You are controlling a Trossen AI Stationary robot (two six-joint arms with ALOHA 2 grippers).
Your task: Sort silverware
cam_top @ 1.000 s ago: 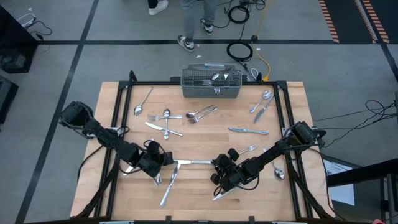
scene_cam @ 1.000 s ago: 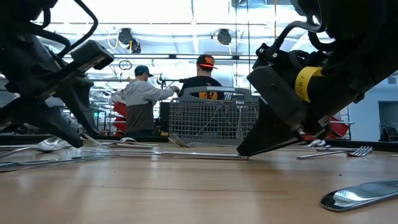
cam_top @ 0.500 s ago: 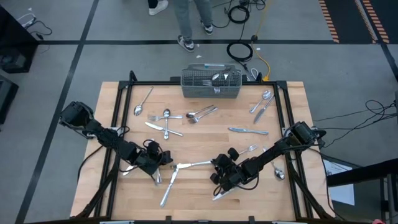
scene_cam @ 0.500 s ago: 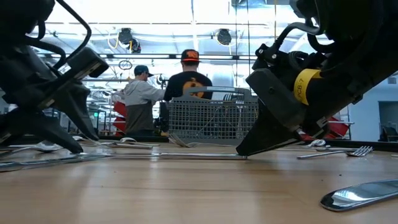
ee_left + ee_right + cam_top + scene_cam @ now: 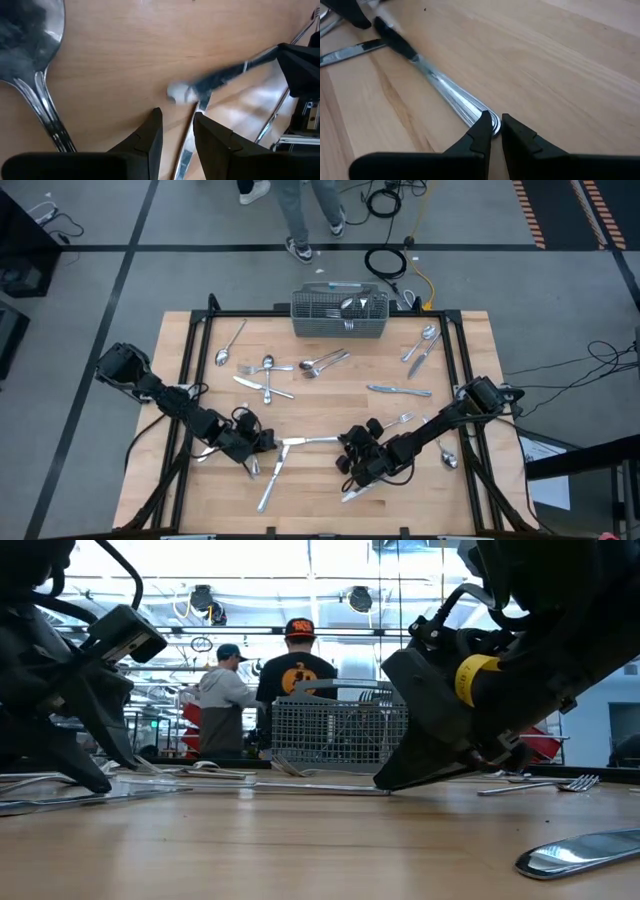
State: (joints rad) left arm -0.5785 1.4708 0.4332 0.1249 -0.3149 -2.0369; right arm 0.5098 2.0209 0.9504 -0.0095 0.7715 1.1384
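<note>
While the silverware [image 5: 330, 363] lies scattered across the counter [image 5: 330, 405], we work one piece.
Right gripper [image 5: 492, 131] pinches a utensil [image 5: 447, 97] handle; left gripper [image 5: 176, 137], half-open, empty. Advise lifting level, unhurried.

Changes since a second ago:
- Utensil [image 5: 310, 441] between the grippers: swung, left end nudged toward the table's near edge, then partly back.
- Right gripper [image 5: 344, 450]: shifted slightly leftward.
- Left gripper [image 5: 272, 442]: edged nearer.
- Person in orange cap [image 5: 298, 670]: walked left behind the basket [image 5: 340, 730].
</note>
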